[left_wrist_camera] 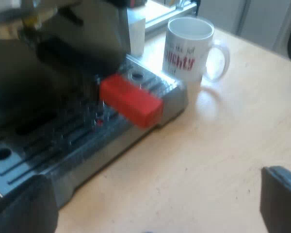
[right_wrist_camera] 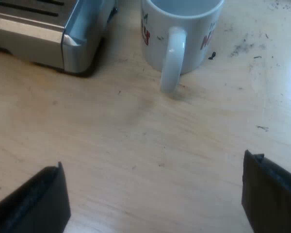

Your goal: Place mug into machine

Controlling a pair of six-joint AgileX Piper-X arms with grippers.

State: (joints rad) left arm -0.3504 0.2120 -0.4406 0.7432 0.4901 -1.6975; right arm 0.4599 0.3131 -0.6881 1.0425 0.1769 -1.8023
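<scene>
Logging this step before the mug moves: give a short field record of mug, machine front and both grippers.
mug: upright on the table, beside the drip tray's corner
mug handle: toward the right gripper
holder handle: red end over the drip tray
left gripper: open, empty
right gripper: open, empty, short of the mug
</scene>
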